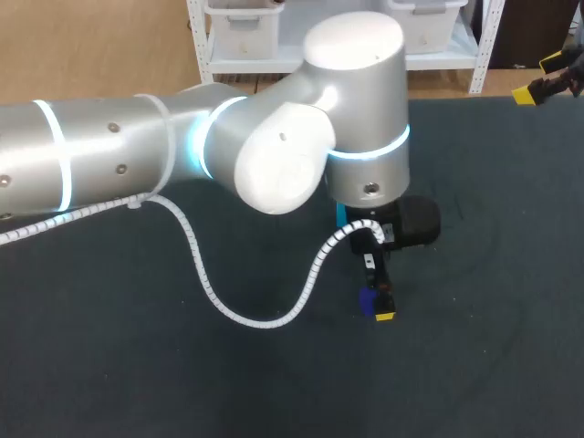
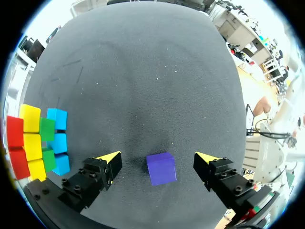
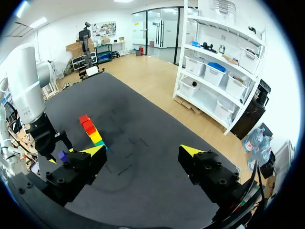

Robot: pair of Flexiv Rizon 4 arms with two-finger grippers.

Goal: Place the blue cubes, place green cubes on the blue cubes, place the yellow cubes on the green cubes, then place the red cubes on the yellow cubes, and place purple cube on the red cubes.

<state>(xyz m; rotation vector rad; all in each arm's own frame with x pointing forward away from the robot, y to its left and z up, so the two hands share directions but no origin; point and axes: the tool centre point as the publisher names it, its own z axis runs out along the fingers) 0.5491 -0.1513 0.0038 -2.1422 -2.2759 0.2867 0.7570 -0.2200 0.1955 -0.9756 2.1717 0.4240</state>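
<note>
A purple cube lies on the dark table between the fingers of my left gripper, which is open and touches it on neither side. In the head view the purple cube shows beside the left gripper, under the arm's wrist. Beside that gripper stand rows of blue cubes, green cubes, yellow cubes and red cubes, packed together. My right gripper is open and empty, far off at the table's back right corner. From there the coloured stack shows.
The left arm's body hides most of the stack in the head view; only a blue sliver shows. The dark table stretches bare around the cubes.
</note>
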